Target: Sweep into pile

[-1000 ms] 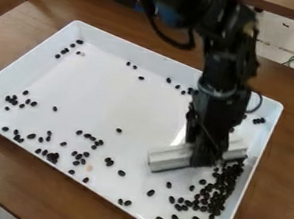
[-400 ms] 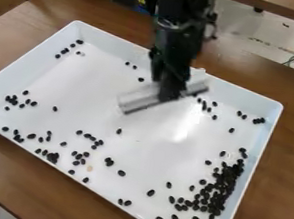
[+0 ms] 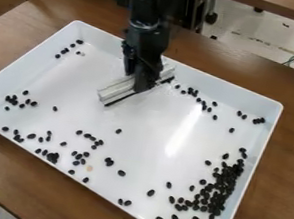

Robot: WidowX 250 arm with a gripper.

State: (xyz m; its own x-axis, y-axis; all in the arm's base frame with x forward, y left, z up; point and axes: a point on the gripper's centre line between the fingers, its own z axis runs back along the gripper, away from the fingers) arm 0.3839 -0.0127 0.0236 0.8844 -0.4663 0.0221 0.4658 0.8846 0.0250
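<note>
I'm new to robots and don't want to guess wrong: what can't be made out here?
All in the camera view:
- Middle of the pale sweeper: behind the gripper.
- Tray floor under the sweeper: covered by it.
- Exact count in the dark pile: pieces overlap.
- Pale speck: too small to identify.
- Upper arm: cut off by the top edge.

The tray [image 3: 261, 104] holds a slanted pale sweeper [image 3: 116, 90], heaped black beans [image 3: 217, 194].

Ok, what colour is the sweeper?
The sweeper is pale grey with a black lower edge, clearest in the camera view.
</note>
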